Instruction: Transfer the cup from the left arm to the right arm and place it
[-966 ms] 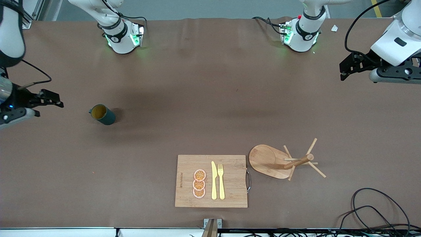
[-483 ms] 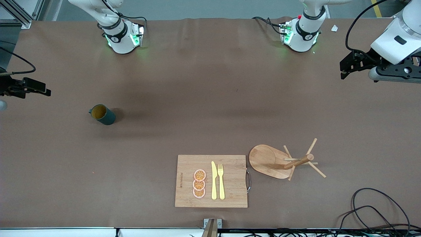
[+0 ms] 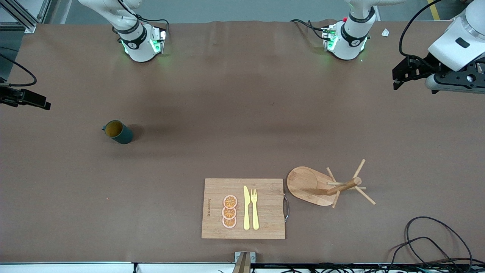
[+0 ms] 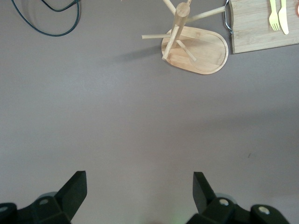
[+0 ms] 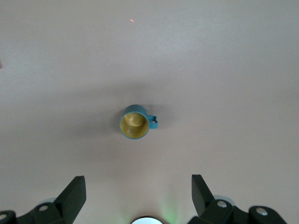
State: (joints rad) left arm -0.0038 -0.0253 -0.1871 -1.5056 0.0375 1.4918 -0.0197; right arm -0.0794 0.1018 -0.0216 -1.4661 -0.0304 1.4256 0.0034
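Note:
The cup (image 3: 118,132), a small dark teal mug with an orange-brown inside, stands upright on the brown table toward the right arm's end. Nothing touches it. In the right wrist view it (image 5: 135,122) lies well ahead of my right gripper (image 5: 138,191), whose fingers are wide open and empty. In the front view my right gripper (image 3: 43,104) hangs over the table's edge at the right arm's end, apart from the cup. My left gripper (image 3: 396,77) is open and empty over the left arm's end of the table, and its own view (image 4: 140,191) shows only bare table between the fingers.
A wooden cutting board (image 3: 212,208) with a yellow knife, a yellow fork and orange slices lies near the front edge. A wooden mug tree (image 3: 343,186) on an oval base stands beside it. Black cables (image 3: 428,242) lie at the front corner, at the left arm's end.
My right gripper has pulled away from the cup toward the right arm's end and now shows only at the view's edge. My left gripper has stayed in place. The cup has not moved.

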